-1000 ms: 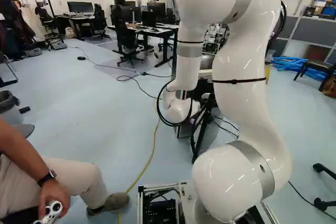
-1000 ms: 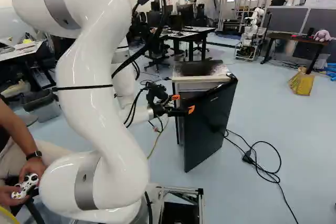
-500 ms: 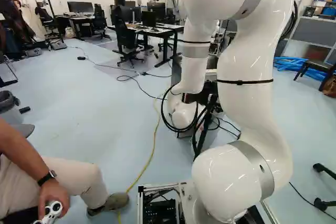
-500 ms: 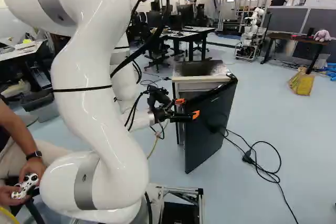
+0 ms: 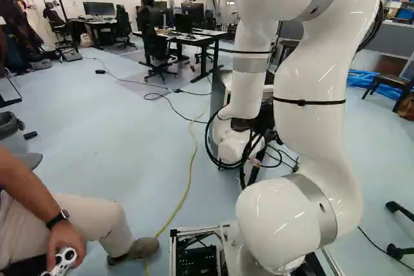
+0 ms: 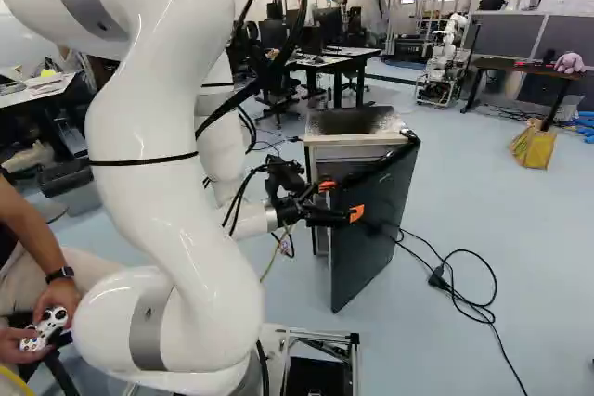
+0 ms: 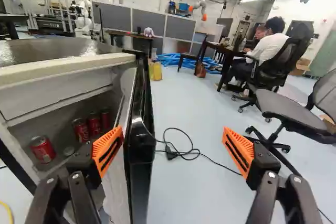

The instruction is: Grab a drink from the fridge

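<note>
In the right base view my gripper (image 6: 342,199) is at the free edge of the black fridge door (image 6: 376,229), which stands ajar from the fridge (image 6: 348,150). The wrist view shows the gripper (image 7: 173,148) wide open. Its fingers straddle the line of the door's edge (image 7: 140,145): one orange pad (image 7: 107,150) is on the inner side, close to the door, the other (image 7: 239,150) well off the outer side. Whether the near pad touches the door, I cannot tell. Several red cans (image 7: 43,149) stand inside the fridge, beyond the inner finger. In the left base view the arm hides the gripper.
A black cable (image 6: 464,294) lies on the floor beyond the door. Office chairs (image 7: 294,116) stand on the door's outer side. A seated person with a controller (image 5: 63,260) is close at the left of the base. Another robot (image 6: 445,62) stands far back.
The arm's gripper end has moved rightward in both base views, taking the open gripper further along. The fridge door's free edge has shifted slightly the same way. The base has not moved.
</note>
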You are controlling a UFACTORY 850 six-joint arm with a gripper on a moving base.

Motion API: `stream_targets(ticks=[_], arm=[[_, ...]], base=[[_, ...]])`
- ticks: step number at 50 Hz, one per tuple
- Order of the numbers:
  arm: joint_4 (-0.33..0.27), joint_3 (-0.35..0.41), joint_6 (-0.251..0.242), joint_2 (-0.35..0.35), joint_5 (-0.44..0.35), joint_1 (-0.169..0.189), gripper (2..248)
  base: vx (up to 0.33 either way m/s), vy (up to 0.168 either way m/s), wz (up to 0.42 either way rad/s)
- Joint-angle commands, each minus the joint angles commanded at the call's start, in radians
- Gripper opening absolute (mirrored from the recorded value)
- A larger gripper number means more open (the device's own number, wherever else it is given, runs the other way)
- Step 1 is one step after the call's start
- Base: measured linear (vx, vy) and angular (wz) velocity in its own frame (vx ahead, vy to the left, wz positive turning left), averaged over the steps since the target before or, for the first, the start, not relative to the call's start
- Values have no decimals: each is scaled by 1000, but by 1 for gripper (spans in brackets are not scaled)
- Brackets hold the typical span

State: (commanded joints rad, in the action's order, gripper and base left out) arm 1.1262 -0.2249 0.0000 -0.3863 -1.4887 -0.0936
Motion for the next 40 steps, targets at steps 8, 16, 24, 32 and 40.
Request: stream_targets(ticks=[8, 16, 24, 32, 40], arm=[[0, 15, 0, 9, 0, 32, 247], [0, 27, 0, 15, 0, 65, 247], [0, 34, 0, 19, 0, 102, 247], [0, 36, 0, 21, 0, 142, 247], [0, 36, 0, 20, 0, 184, 247]], base=[[0, 0, 0], [0, 0, 0], [0, 0, 0], [0, 0, 0], [0, 0, 0]])
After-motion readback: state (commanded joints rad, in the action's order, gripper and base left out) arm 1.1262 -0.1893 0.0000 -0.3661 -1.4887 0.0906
